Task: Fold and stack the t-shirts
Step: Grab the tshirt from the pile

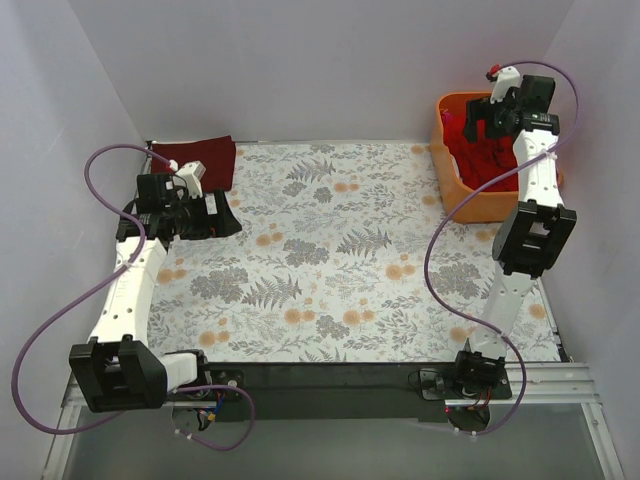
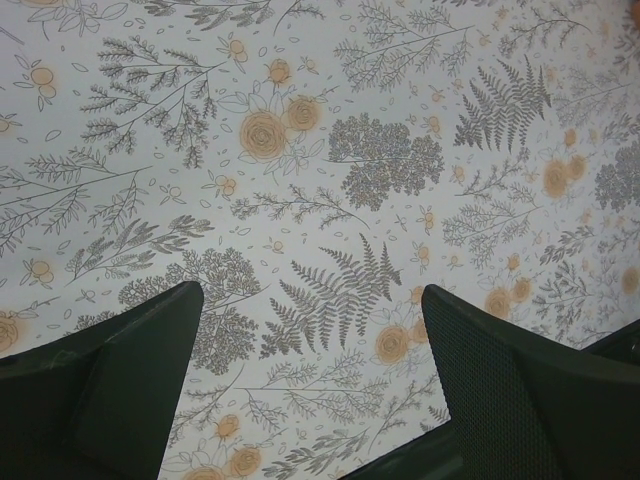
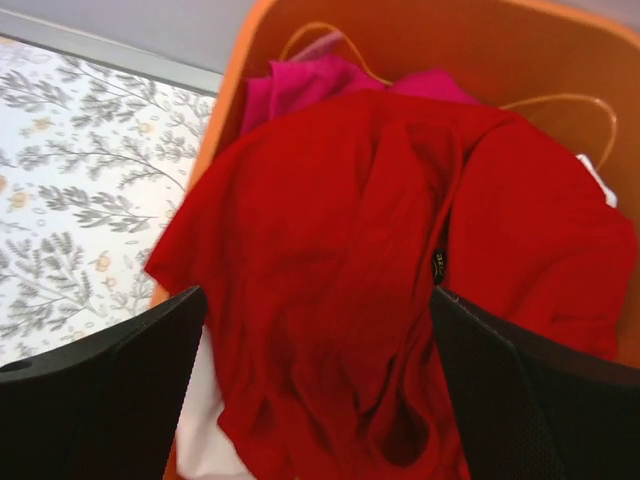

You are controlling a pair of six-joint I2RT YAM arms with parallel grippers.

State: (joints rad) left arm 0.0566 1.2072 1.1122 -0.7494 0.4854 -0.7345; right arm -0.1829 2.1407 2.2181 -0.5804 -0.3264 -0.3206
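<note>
A folded dark red t-shirt (image 1: 200, 158) lies at the table's far left corner. An orange basket (image 1: 462, 196) at the far right holds crumpled shirts: a bright red t-shirt (image 3: 400, 260) on top, a magenta one (image 3: 310, 80) behind it and a white one (image 3: 205, 440) under it. My right gripper (image 3: 315, 400) hangs open just above the red t-shirt, holding nothing; it also shows in the top view (image 1: 478, 120). My left gripper (image 2: 310, 370) is open and empty over the bare floral tablecloth, just in front of the folded shirt; it also shows in the top view (image 1: 222, 214).
The floral tablecloth (image 1: 340, 250) covers the whole table. Grey walls close in the left, back and right sides. The basket's near rim (image 3: 215, 140) stands between the basket's shirts and the table. Purple cables loop from both arms.
</note>
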